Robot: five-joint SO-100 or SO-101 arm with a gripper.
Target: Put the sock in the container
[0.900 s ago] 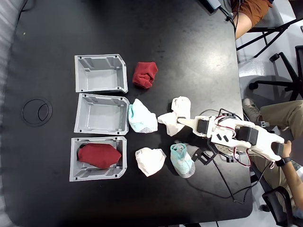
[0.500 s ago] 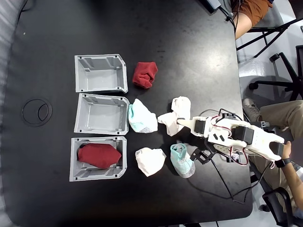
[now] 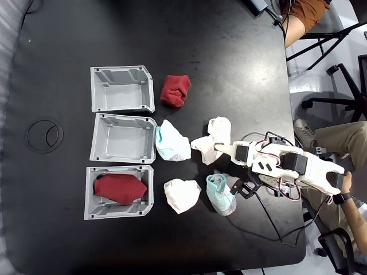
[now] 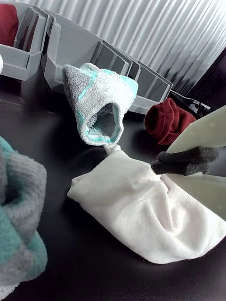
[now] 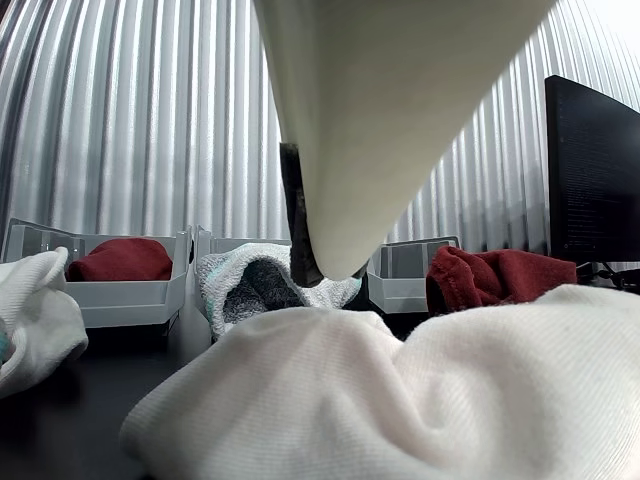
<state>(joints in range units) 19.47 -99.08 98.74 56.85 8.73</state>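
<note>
meanwhile pincer (image 3: pixel 217 150) on a white sock (image 3: pixel 210 141), grip unclear; maroon sock (image 3: pixel 175 90) beside the container (image 3: pixel 121 89)

In the fixed view, the arm (image 3: pixel 287 166) now sits slightly lower and more tilted than it did 0.9 s ago, its body swung a little toward the left of the picture. The end effector (image 3: pixel 217 150) rests at the white sock (image 3: pixel 209 140) as before. Over the last half second nothing visibly shifts.
</note>
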